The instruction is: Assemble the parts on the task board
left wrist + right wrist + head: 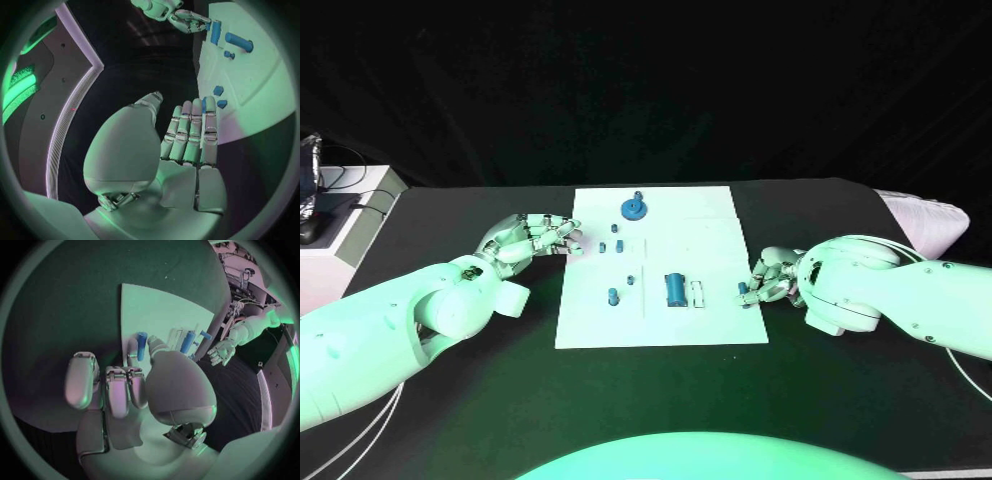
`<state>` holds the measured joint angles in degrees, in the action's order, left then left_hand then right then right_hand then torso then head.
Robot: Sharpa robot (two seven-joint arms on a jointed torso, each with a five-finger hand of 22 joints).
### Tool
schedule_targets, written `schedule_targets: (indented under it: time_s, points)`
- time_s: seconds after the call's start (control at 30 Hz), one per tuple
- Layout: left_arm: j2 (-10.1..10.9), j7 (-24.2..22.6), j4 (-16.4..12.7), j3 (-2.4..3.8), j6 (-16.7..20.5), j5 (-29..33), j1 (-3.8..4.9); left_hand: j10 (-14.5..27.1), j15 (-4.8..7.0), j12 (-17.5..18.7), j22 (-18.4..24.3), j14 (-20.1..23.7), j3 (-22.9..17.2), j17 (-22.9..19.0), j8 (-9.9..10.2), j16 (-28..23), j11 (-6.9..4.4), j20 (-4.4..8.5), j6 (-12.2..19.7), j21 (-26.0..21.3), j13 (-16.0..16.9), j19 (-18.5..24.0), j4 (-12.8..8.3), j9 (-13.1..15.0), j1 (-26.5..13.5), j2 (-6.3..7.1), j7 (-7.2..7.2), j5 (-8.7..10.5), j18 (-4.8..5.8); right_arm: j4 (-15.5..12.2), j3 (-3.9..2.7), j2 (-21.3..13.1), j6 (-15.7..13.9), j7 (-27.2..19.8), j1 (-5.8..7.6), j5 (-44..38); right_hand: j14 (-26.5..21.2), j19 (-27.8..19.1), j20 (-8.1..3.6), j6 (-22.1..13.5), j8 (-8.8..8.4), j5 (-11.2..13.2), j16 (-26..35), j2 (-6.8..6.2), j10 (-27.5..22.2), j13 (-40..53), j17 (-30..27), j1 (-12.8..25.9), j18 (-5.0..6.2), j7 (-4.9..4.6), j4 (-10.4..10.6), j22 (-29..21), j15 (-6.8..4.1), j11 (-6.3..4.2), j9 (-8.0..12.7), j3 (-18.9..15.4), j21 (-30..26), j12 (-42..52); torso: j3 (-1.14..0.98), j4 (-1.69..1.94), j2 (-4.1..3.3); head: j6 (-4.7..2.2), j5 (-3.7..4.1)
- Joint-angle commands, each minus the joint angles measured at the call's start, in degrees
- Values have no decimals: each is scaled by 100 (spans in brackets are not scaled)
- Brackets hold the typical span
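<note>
The task board (668,320) lies in the middle of the black table (473,400), its small blue parts spread over it: a round part (633,208) near the far edge, a long cylinder (675,289) toward the right edge, and a short peg (613,296) nearer the left.

The left hand (531,236) sits at the board's left edge, toward the far corner. The left wrist view shows what the head view hides: its fingers (194,130) lie straight and side by side, with nothing between them and the thumb.

The right hand (770,278) is at the board's right edge beside the cylinder. In the right wrist view its fingers (119,390) curl inward, and a blue cylinder is between thumb and finger, though the palm blocks part of the grip.

No writing is legible on the board or parts.
</note>
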<state>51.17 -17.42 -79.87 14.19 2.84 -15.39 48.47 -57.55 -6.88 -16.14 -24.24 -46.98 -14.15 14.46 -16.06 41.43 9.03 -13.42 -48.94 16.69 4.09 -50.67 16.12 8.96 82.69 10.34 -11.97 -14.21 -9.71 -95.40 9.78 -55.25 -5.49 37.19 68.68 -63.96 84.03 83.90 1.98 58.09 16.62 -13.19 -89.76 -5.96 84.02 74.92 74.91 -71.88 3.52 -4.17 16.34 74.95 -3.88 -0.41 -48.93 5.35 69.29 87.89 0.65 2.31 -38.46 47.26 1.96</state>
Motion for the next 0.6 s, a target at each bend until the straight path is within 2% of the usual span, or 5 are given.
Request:
schedule_targets:
  time_s: [0.03,0.2,0.33,0.4,0.6]
  points:
    - [-8,-46,-16,5,-104,-20,-7,16,3,27,10,12,38,9,-1,-27,2,1,18,-24,-6,-58,-8,-7,21,15,1,35,-58,40,40,52,-25,127,-65,-334,597,323,25,-51,-90,-44,-24,34,530,1414,1509,-153,-45,4,-5,1099,7,19,376,108,39,31,-4,-5,-1,-3,-1]
    - [-10,-39,-16,5,-109,-16,-10,16,3,27,10,12,38,9,-1,-27,2,1,18,-24,-6,-58,-8,-7,21,15,1,35,-58,49,42,106,-65,125,-86,-418,597,320,10,-40,-153,185,-24,116,538,1427,1509,-527,-45,22,-26,1099,-9,3,378,530,45,55,-4,-5,-1,-1,-1]
    - [-8,-28,-18,5,-114,-14,-11,16,3,27,10,12,38,9,-1,-27,2,1,18,-24,-6,-58,-8,-7,21,15,1,35,-58,59,43,130,-86,103,-98,-426,597,317,-10,-50,-203,-320,-24,38,541,1435,1509,-873,-46,29,-186,1102,-25,-8,352,1295,67,66,-1,0,-2,3,-1]
    - [-5,-20,-18,5,-113,-14,-12,23,-1,33,11,14,43,10,-1,-33,7,0,19,-27,-7,-61,-4,-8,22,4,-6,35,-58,57,44,132,-92,80,-101,-373,597,309,12,-66,-152,-954,-24,-211,534,1428,1509,-787,-50,-32,-392,1101,-15,33,210,2096,65,50,2,1,0,6,-4]
    - [-1,4,-19,5,-133,-13,-13,27,-2,35,11,15,43,11,1,-35,9,0,21,-28,-8,-62,-3,-9,24,-1,-11,34,-58,41,44,123,-151,9,-104,-53,597,279,40,-206,-143,-1222,-24,-396,499,1383,1509,-222,-35,-107,-1075,1084,53,89,-48,3338,8,-43,4,-1,2,15,-17]
